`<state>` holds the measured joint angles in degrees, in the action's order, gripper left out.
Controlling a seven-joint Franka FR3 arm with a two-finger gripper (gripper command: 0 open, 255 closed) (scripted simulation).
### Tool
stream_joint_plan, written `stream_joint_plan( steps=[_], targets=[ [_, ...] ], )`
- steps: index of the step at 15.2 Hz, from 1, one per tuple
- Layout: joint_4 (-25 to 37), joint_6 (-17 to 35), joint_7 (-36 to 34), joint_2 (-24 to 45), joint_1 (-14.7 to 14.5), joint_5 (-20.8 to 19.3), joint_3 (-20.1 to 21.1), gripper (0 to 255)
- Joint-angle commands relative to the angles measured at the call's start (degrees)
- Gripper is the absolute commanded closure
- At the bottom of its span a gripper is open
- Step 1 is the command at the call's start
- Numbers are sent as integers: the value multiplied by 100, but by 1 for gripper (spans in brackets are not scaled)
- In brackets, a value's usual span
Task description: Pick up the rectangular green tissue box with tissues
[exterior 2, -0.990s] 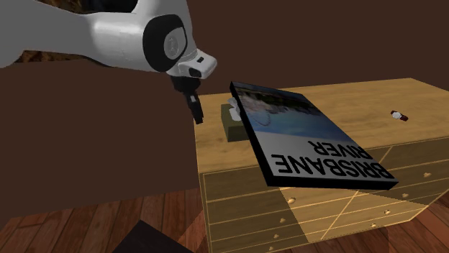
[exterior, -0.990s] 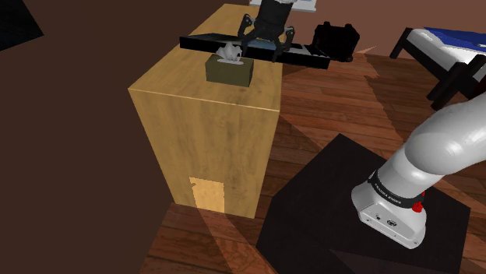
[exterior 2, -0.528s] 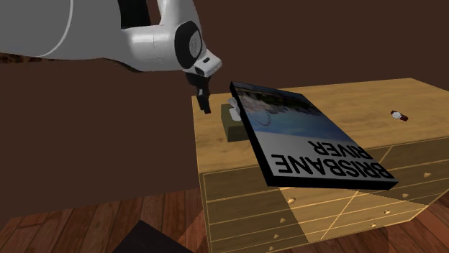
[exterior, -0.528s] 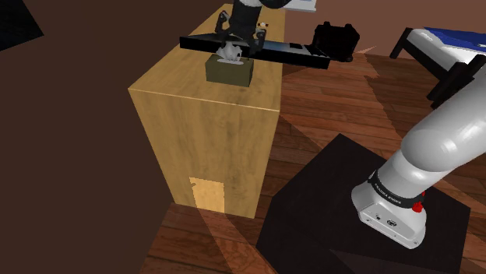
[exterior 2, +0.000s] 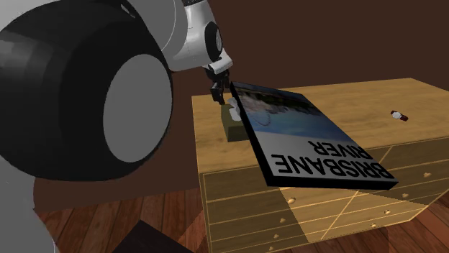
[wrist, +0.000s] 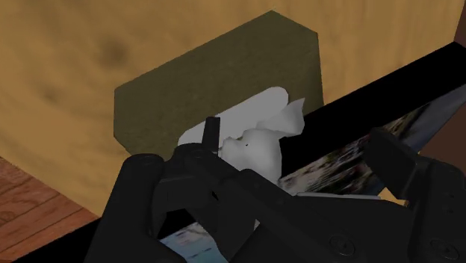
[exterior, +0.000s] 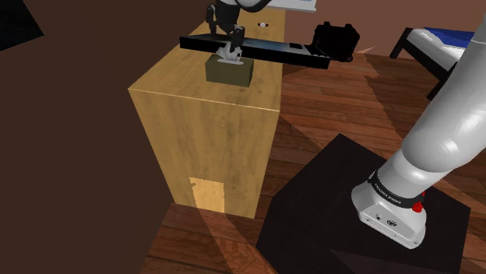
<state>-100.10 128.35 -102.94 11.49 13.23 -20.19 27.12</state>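
**Claw:** gripper (wrist: 299, 140) hangs directly over the tissue box (wrist: 213, 81), fingers spread. The white tissue tuft (wrist: 258, 128) stands up between them; contact w/ the tuft can't be told. No grasp on the box.

**Just under claw:** box is olive-green, rectangular, and sits flat on the wooden dresser top (wrist: 82, 52). In the shoulder view the gripper (exterior: 227, 33) is above the tuft (exterior: 230, 53), w/ the box (exterior: 228, 72) below it.

**Beside claw, one side:** large book (exterior 2: 309, 136), black-edged, cover reading "BRISBANE RIVER", sits tilted. Its raised corner is just beside the gripper (exterior 2: 218, 92), and its edge (wrist: 388, 82) runs close along the box's long side. Whether book and box (exterior 2: 232, 131) touch: can't tell. Little room on that side.

**Other side:** bare wood out to the top's edge, then wood floor (wrist: 26, 213) below. The approach is open here.

**Farther off:**
- The dresser (exterior: 202, 132) is tall, and its drawer fronts (exterior 2: 324, 198) show in the second exterior view.
- A small bottle (exterior 2: 398, 114) lies well apart, past the book (exterior: 265, 50).
- Beyond the dresser are a bulky black item (exterior: 336, 39) and a dark-framed bed (exterior: 444, 47).
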Motion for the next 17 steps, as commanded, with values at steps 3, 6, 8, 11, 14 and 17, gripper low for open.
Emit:
stream_joint_plan(
  steps=[3,6,8,11,14,17],
  targets=[
    [421,8,-645,462,-146,-395,-172,0],
    [267,202,-732,517,-153,-474,-201,0],
    [172,328,-793,559,-160,-532,-222,0],
    [146,364,-811,572,-163,-549,-228,0],
    [148,363,-810,573,-162,-549,-228,255],
    [140,368,-810,569,-160,-548,-229,255]
  ],
)
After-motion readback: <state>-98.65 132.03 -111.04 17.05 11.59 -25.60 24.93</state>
